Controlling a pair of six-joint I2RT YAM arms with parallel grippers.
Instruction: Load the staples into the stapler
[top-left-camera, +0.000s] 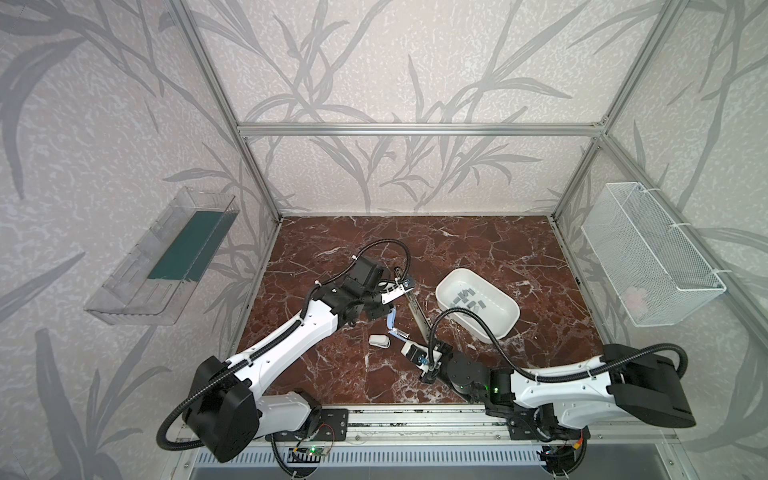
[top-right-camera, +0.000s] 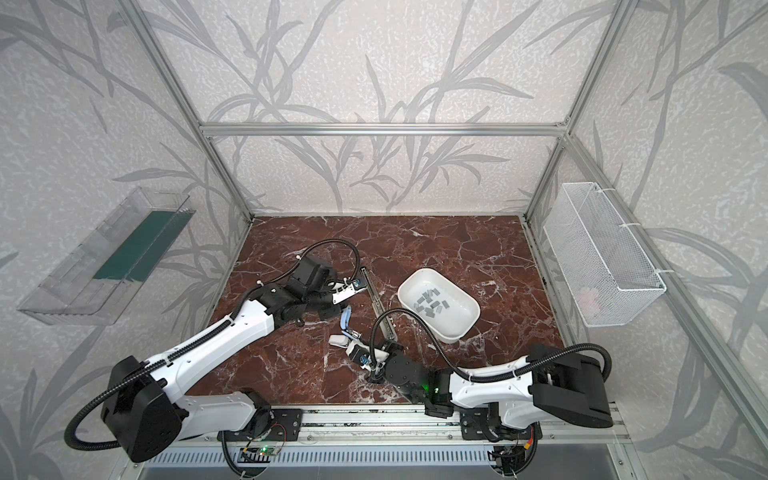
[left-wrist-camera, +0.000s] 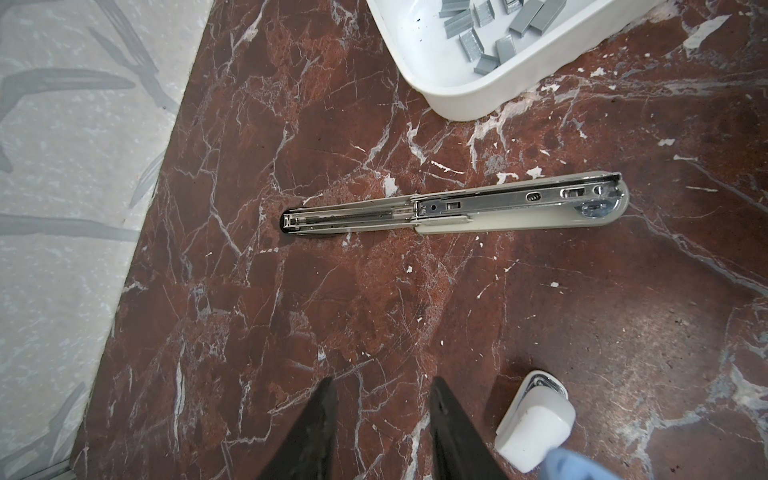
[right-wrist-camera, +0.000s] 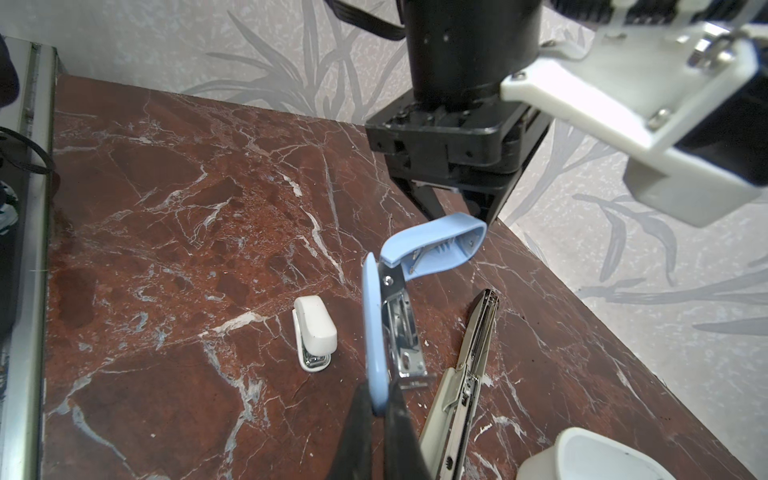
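so the right pincer is pinching the blue stapler by its base, lid flipped up, and the left pincer hangs spread beside the lid, gripping nothing

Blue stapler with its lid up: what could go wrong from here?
The right hand pinches the blue stapler by one end of its base; it may twist or slip.
The left hand is open beside the lid, not gripping it, so the lid may drop shut.
The long stapler lies between it and the staples, easily knocked.
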